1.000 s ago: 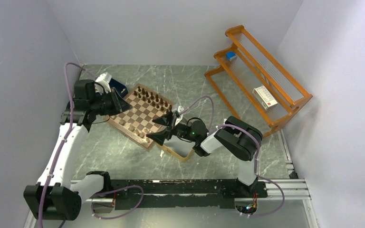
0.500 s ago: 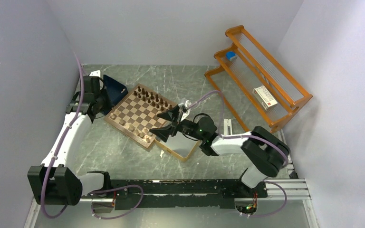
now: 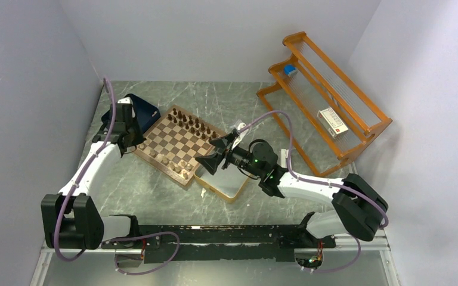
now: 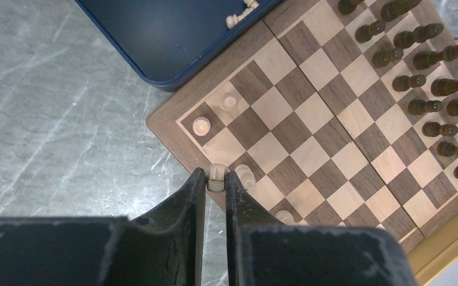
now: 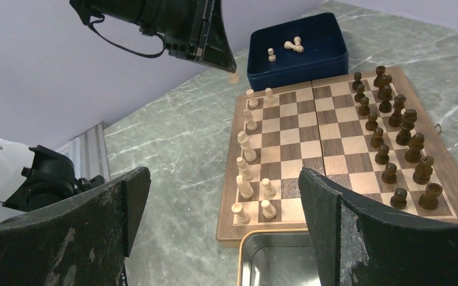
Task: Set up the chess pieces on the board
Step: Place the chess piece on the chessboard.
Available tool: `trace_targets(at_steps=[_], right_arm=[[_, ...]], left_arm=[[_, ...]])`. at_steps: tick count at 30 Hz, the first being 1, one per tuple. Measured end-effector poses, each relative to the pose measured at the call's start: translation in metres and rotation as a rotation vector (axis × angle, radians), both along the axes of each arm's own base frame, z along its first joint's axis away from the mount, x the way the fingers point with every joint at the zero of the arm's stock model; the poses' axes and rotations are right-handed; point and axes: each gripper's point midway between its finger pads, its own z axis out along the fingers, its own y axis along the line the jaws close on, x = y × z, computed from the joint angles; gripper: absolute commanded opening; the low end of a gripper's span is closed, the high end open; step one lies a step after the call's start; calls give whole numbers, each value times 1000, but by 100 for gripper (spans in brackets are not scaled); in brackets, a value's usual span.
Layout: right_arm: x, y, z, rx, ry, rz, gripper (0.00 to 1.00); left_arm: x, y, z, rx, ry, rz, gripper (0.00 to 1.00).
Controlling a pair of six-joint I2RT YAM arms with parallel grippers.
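The chessboard (image 3: 176, 140) lies in the middle of the table, and also shows in the left wrist view (image 4: 310, 113) and the right wrist view (image 5: 310, 131). Dark pieces (image 5: 393, 143) fill its far side; several pale pieces (image 5: 247, 155) stand along its near-left edge. My left gripper (image 4: 216, 179) is shut on a pale tan piece (image 4: 216, 176), held over the board's left rim. It shows at the board's left corner in the top view (image 3: 132, 140). My right gripper (image 3: 214, 152) is open and empty over the silver tin (image 3: 223, 179).
A navy tray (image 4: 173, 36) holding a few pale pieces (image 5: 289, 47) sits beyond the board's left corner. The gold-rimmed tin (image 5: 280, 262) touches the board's near-right edge. An orange wooden rack (image 3: 325, 98) stands at the back right.
My left gripper has moved from above the board down to the board's left corner with a pale piece in it. The right arm has drawn back to the right, its gripper still open.
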Motion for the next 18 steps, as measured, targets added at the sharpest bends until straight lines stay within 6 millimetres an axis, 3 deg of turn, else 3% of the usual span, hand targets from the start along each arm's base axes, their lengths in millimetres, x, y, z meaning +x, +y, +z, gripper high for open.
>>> trace_targets(at_steps=[10, 18], right_arm=[[-2, -4, -2, -21, 18, -6, 100], [-6, -10, 10, 0, -4, -9, 100]], left_arm=[[0, -12, -31, -25, 19, 43, 6], [2, -15, -44, -13, 21, 62, 6]])
